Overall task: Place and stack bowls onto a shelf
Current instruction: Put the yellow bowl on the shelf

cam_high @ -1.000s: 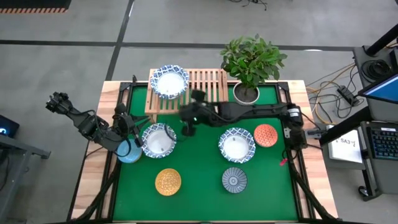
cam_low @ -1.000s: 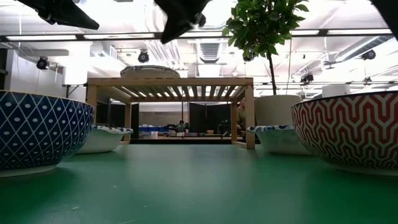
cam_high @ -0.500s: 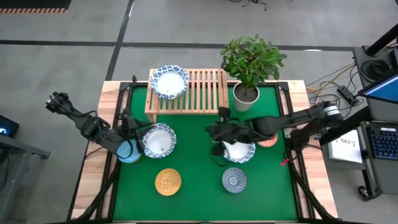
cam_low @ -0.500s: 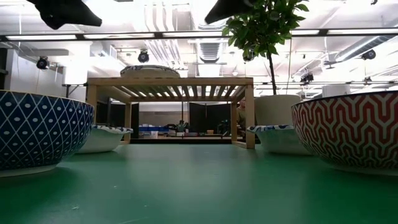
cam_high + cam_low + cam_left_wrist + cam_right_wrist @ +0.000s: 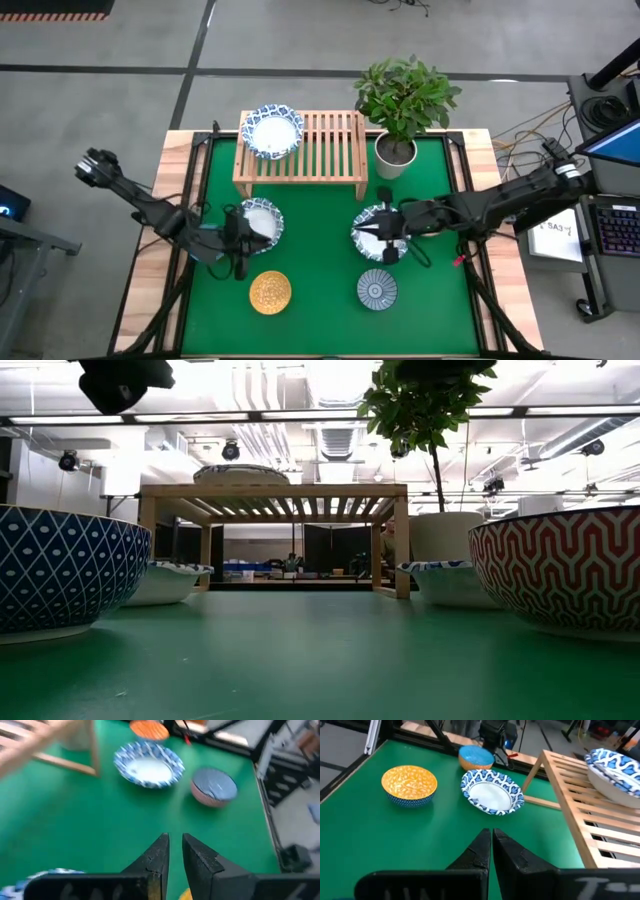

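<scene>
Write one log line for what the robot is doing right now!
left gripper: shut, beside white bowl | right gripper: shut, over white bowl | shelf: one bowl

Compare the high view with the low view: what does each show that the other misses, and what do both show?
Only the high view shows both grippers, the left gripper by a white bowl and the right gripper over another white bowl, plus the mustard-yellow bowl. Only the low view shows the open space under the shelf and the ceiling lights behind. Both show the shelf, the bowl on it, and the potted plant.
</scene>
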`<state>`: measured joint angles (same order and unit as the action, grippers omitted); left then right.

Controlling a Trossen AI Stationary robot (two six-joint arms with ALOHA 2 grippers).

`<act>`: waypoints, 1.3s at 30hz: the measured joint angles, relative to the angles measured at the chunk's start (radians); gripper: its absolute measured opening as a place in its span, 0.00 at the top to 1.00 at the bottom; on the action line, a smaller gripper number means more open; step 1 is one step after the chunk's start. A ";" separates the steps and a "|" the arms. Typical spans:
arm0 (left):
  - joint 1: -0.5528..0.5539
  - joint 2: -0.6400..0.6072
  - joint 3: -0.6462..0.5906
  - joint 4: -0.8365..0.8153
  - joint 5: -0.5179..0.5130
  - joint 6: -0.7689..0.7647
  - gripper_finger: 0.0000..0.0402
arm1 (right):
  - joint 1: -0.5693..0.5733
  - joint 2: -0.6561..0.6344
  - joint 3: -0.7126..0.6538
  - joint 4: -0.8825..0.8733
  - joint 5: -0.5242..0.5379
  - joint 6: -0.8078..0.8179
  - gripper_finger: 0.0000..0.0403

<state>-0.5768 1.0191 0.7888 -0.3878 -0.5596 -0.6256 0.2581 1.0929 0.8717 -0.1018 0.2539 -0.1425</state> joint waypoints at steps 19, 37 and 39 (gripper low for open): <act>-0.001 0.344 0.101 -0.213 0.310 -0.233 0.76 | 0.000 -0.162 -0.083 0.013 0.000 -0.101 0.98; 0.009 0.559 0.101 -0.209 0.308 -0.090 0.65 | -0.001 -0.159 -0.083 0.004 0.000 -0.084 0.98; 0.009 0.567 0.101 -0.211 0.309 -0.085 0.71 | -0.001 -0.159 -0.083 0.004 0.000 -0.083 0.98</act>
<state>-0.5674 1.5864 0.8898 -0.5983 -0.2510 -0.7102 0.2569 0.9340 0.7891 -0.0975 0.2539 -0.2255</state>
